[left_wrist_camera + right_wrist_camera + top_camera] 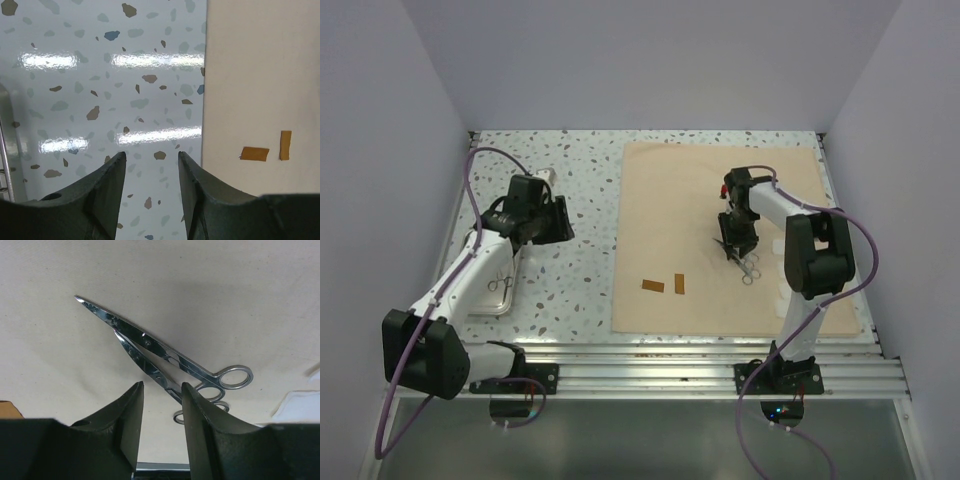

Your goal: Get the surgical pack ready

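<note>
Cloth: a large tan cloth (690, 190) lies flat on the right half of the speckled table (580, 260).
Instruments, look: two thin, shiny steel instruments with ring handles. The upper instrument (145, 340) is long and slightly curved. The lower instrument (142, 362) is shorter.
Instruments, place: both lie on the cloth under the right arm, touching each other and crossing at a shallow angle.
Instruments, direction: in the right wrist view both long axes run diagonally, with the tips to the upper left and the rings to the lower right.
Right gripper (162, 386): the jaws stand apart and are not clenched on anything. The lower instrument's shank runs into the gap between the fingers, close to the right-hand one. Its rings show below that finger. The upper instrument lies just beyond the fingertips.
Gauze: a white gauze pad (300, 407) lies on the cloth beside the ring handles.
Brown strips: one brown strip (255, 153) lies crosswise and the other strip (285, 145) stands upright. They are near each other on the cloth's near-left part and do not touch.
Steel tray (500, 305): it sits on the table's left side, partly under the left arm.
Left gripper (151, 155): released, with nothing between the fingers. It hangs over bare table just left of the cloth's edge, well apart from the instruments.
</note>
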Controlling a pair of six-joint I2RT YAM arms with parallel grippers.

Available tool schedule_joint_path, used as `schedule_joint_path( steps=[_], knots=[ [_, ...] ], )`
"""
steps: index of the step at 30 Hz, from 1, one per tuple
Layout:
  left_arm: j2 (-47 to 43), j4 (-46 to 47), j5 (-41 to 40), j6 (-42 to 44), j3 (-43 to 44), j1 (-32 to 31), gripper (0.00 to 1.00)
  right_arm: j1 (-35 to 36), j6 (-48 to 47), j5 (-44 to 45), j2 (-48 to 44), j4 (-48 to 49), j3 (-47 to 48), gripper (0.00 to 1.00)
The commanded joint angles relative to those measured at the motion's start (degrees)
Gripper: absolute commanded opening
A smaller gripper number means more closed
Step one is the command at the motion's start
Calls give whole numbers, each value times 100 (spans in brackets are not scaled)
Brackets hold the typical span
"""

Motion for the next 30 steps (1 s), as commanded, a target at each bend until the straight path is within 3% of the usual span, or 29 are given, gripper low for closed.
schedule_joint_path(
  steps=[1,5,16,22,30],
  knots=[
    [22,237,249,-86,212,-55,50,12,-37,-151,-49,281,7,39],
    [22,167,258,2,256,-55,50,12,-28,-125,66,369,-37,32],
    [-101,61,249,2,256,-63,50,38,-46,-2,171,440,-231,25],
    [-162,0,276,-25,309,-90,50,134,-46,234,189,335,-222,36],
    [-259,17,302,-77,195,-116,50,161,-1,270,276,299,-275,33]
  ],
)
